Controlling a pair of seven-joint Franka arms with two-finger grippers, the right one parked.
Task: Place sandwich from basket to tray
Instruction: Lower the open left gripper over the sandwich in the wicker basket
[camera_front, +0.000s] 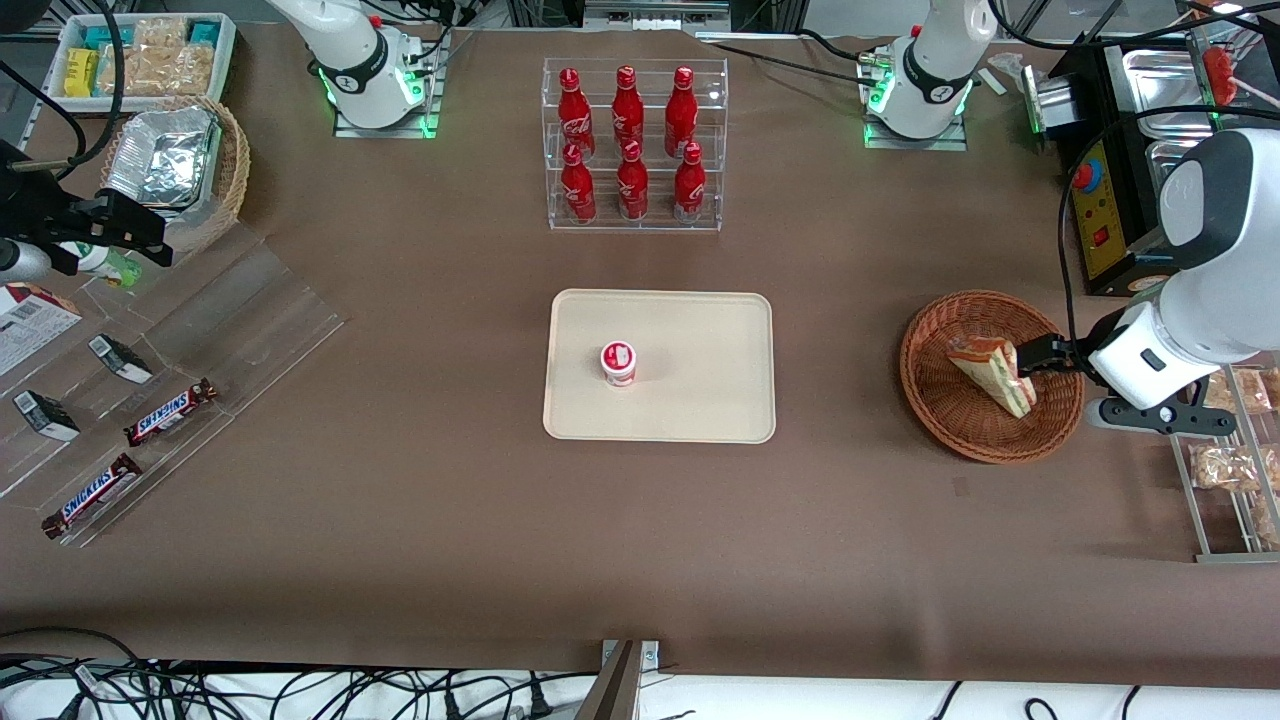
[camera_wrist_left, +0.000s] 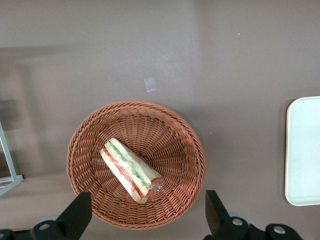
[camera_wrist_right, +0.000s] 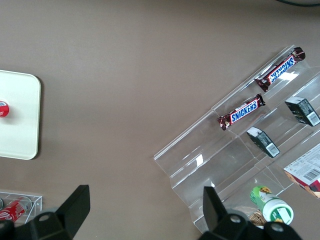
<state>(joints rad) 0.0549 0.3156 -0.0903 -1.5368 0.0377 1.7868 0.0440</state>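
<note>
The sandwich (camera_front: 992, 372) (camera_wrist_left: 130, 170), a wrapped wedge with green, pink and yellow layers, lies in the round reddish-brown wicker basket (camera_front: 925, 340) (camera_wrist_left: 165, 125) toward the working arm's end of the table. My gripper (camera_front: 1040, 355) (camera_wrist_left: 146, 200) hovers above the basket, over its rim and well above the sandwich. It is open, with its black fingers spread wide and nothing between them. The cream tray (camera_front: 700, 330) (camera_wrist_left: 305, 150) lies at the table's middle, apart from the basket, and carries a small white cup with a red lid (camera_front: 619, 362).
A clear rack of red bottles (camera_front: 633, 145) stands farther from the front camera than the tray. A black appliance (camera_front: 1110, 200) and a wire rack of bagged snacks (camera_front: 1230, 460) flank the basket. Snickers bars (camera_front: 170, 412) on acrylic steps lie toward the parked arm's end.
</note>
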